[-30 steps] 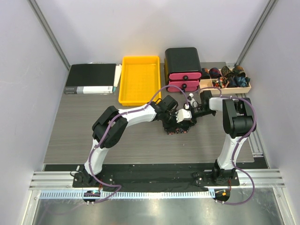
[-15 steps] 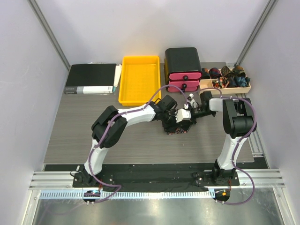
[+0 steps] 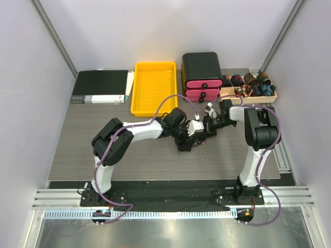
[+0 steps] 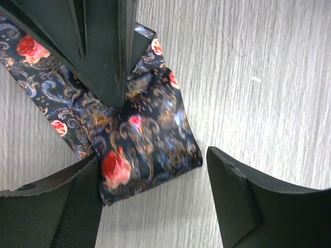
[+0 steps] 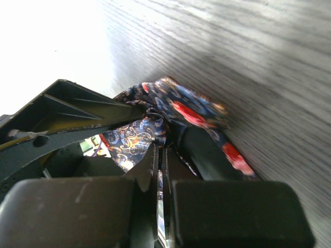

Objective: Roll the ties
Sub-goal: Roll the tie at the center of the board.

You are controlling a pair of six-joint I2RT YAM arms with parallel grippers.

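The tie (image 4: 147, 126), dark blue with gold paisley scrolls and red and pink blossoms, lies folded on the grey wood-grain table (image 4: 269, 77), right between the fingers of the left claw (image 4: 152, 157). That claw is released and spread wide, straddling the folded end without clamping it. One finger (image 4: 57, 206) touches the fabric's edge with its inner face. The other finger (image 4: 243, 201) stands just beside the tie's corner, with a thin strip of bare table between them. From the folded end the rest of the tie runs ahead of the claw and off toward the side of the touching finger.

The right claw (image 5: 159, 155) comes in opposite the left one, its tips down on the tie just ahead of the left claw's gap. Its fingers are clenched together with no gap showing. The fabric puckers up directly at their tips, so it is gripping a fold of the tie.

From above, both claws meet over the tie at mid-table. A wooden tray (image 3: 258, 99) of rolled ties (image 3: 237, 80) sits well behind the right claw.
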